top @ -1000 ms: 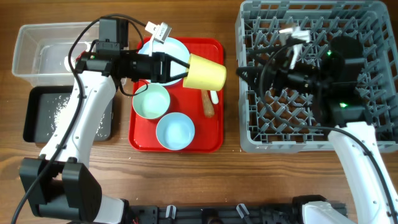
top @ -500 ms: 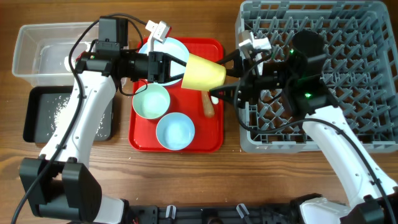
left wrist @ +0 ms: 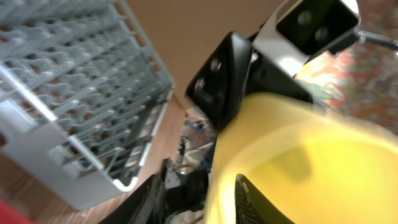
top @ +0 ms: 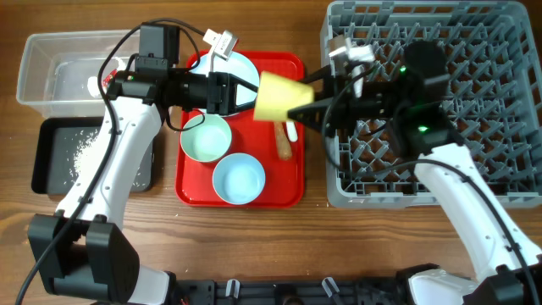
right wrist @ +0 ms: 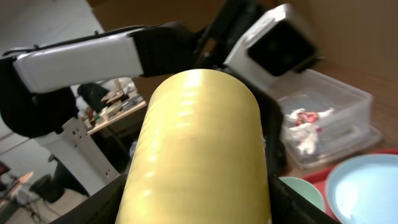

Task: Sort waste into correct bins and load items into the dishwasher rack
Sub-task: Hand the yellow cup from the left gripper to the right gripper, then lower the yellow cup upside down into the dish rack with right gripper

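Now the right claw [top: 306, 103] has come off the dishwasher rack [top: 495, 38] to straddle the yellow cup [top: 279, 96], being released by the left claw [top: 246, 91] over the red tray [top: 284, 182]; right grip closed on it. Handover under way.

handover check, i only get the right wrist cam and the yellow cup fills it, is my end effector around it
Observer: Overhead shows the right end effector straddling the yellow cup, one finger on each side. They grip it.
Operator: what has the other end
Observer: The left end effector is letting go of the cup's far end in the air above the red tray.
Operator: where's the rack from here
Observer: The dishwasher rack sits on the table directly right of the red tray, beneath your right arm.
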You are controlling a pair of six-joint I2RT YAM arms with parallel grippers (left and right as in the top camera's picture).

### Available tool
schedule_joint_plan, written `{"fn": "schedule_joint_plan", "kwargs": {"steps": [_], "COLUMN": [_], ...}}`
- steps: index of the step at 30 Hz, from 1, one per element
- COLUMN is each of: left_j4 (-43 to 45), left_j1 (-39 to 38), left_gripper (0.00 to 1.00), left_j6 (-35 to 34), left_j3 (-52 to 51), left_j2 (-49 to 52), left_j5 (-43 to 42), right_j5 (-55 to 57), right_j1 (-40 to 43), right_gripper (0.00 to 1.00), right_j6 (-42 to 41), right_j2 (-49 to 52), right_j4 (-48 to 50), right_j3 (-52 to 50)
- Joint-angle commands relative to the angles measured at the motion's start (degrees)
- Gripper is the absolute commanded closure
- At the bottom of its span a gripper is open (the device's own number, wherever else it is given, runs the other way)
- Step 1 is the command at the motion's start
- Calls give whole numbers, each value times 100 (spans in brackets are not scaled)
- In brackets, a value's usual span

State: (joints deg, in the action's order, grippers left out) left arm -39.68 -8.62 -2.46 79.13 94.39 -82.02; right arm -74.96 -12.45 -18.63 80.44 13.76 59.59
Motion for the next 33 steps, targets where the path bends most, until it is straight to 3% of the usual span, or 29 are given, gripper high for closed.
{"fn": "schedule_joint_plan", "kwargs": {"steps": [1,4,7,14,18,23,26,30,33], "left_j4": [-319,-1071,-1314,-1314,-1316,-1322,-1333,-1335,-1329], "left_j1": [-28,-28,-28,-28,-28,-28,-28,-28,-149], "left_gripper": [53,49,49,45,47,47,47,47,47], "left_j6": [31,28,31,33,35,35,35,35,35], "left_j3": [76,74,70,70,59,59,59,59,59], "left_j2": [-63,-63,-63,24,201,205,205,205,205], "left_j5": [1419,4142,5278,5322,5322,5322,5322,5322,5346], "right_j5": [212,1720,3213,6721,6999,7152,7143,7001,6894], "right_j1": [697,1292,1307,1086,1038,1036,1036,1038,1038], "right_gripper": [56,56,55,55,55,55,55,21,12], "right_j6": [-435,-358,-361,-111,-208,66,157,310,422], "right_j2": [35,22,-251,-809,-424,872,1541,1825,1823], "right_j4": [-402,-2083,-3460,-7742,-9047,-9722,-9604,-9372,-9337], "right_j3": [68,68,229,2103,2103,2055,2052,2052,2055]}}
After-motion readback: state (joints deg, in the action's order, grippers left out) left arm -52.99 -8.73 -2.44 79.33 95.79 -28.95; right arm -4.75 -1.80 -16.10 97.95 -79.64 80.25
